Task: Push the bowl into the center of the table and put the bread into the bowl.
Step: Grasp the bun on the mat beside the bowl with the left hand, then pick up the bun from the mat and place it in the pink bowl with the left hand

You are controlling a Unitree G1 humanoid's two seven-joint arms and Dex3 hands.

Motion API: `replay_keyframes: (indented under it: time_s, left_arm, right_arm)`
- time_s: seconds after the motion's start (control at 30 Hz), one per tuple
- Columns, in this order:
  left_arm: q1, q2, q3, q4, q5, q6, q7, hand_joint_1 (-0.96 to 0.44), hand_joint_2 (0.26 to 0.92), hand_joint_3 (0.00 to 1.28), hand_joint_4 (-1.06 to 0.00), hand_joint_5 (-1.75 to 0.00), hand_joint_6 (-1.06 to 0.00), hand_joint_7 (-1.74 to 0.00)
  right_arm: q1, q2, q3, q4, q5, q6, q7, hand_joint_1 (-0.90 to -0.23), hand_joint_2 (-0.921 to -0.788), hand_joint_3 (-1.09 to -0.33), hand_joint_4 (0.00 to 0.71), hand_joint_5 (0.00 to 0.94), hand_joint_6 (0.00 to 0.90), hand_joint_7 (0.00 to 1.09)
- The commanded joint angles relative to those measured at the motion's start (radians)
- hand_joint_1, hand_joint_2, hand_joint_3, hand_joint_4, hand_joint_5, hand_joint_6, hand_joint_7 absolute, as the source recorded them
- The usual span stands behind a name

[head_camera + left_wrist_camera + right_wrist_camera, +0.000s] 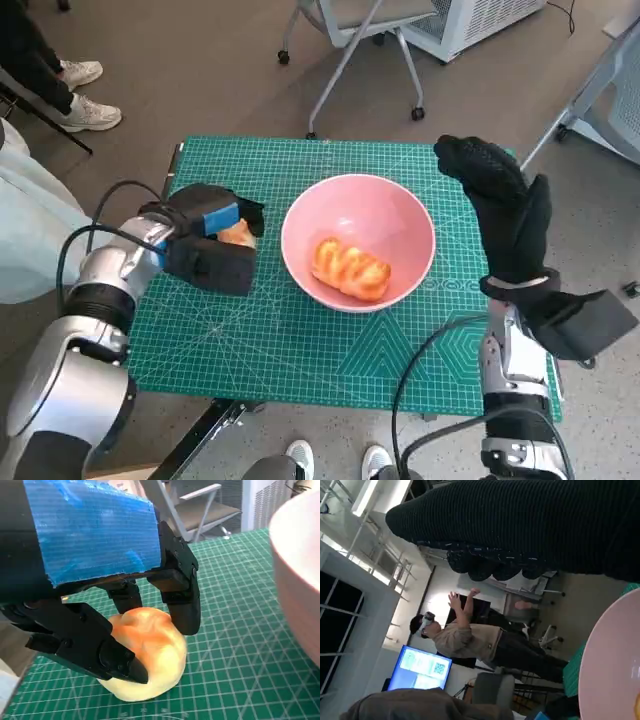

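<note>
At 9 o'clock of the centered bowl (pixel 358 240), which is already holding one bread (pixel 350 268), the left hand (pixel 208 238) is clamping a second roll (pixel 146 652) for lifting and transfer, while the right hand (pixel 505 205) is hovering with fingers extended, holding nothing.

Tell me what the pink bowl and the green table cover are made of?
The pink bowl looks like smooth plastic or glazed ceramic; its inside shines softly. The green table cover looks like a matte, rubbery cutting mat, printed with white grid lines.

One pink bowl (pixel 358 213), two bread pieces (pixel 350 268) (pixel 238 234), at least two chairs, two hands (pixel 208 232) (pixel 500 205)
</note>
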Motion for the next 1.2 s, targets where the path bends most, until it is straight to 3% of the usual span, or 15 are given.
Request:
replay_keyframes:
  time_s: [0.03,0.4,0.7,0.77,0.97,1.2]
  left_arm:
    - [-0.039,0.029,0.028,-0.014,-0.029,-0.006,-0.018,0.00,0.920,0.07,-0.69,-1.18,-0.62,-1.17]
    - [-0.042,0.064,0.117,-0.190,-0.113,-0.048,-0.054,0.00,0.920,0.07,-0.66,-1.21,-0.65,-1.13]
    - [0.038,0.066,0.169,-0.491,-0.207,-0.172,-0.104,0.00,0.919,0.05,-0.64,-1.35,-0.76,-0.89]
    - [0.047,0.050,0.174,-0.564,-0.240,-0.208,-0.133,0.00,0.920,0.04,-0.65,-1.25,-0.74,-1.00]
    - [0.050,-0.001,0.172,-0.598,-0.255,-0.223,-0.165,0.00,0.920,0.04,-0.67,-1.15,-0.72,-1.10]
    - [0.054,-0.071,0.138,-0.595,-0.165,-0.190,-0.116,0.00,0.920,0.04,-0.67,-1.12,-0.72,-1.13]
  right_arm:
    - [0.014,-0.005,0.002,0.013,-0.011,0.008,0.003,-0.657,-0.921,-0.743,0.208,0.001,0.130,0.52]
    - [0.008,-0.002,0.002,0.020,-0.004,0.011,0.009,-0.655,-0.921,-0.743,0.208,0.000,0.131,0.52]
    - [0.001,0.000,0.003,0.026,0.003,0.013,0.018,-0.657,-0.921,-0.741,0.208,0.000,0.132,0.51]
    - [0.000,-0.001,0.003,0.028,0.005,0.013,0.023,-0.656,-0.921,-0.742,0.208,0.000,0.131,0.51]
    - [-0.002,-0.003,-0.001,0.034,0.009,0.012,0.030,-0.658,-0.921,-0.742,0.207,0.000,0.130,0.51]
    - [0.002,-0.004,-0.007,0.028,0.014,0.017,0.038,-0.663,-0.921,-0.742,0.206,0.000,0.129,0.51]
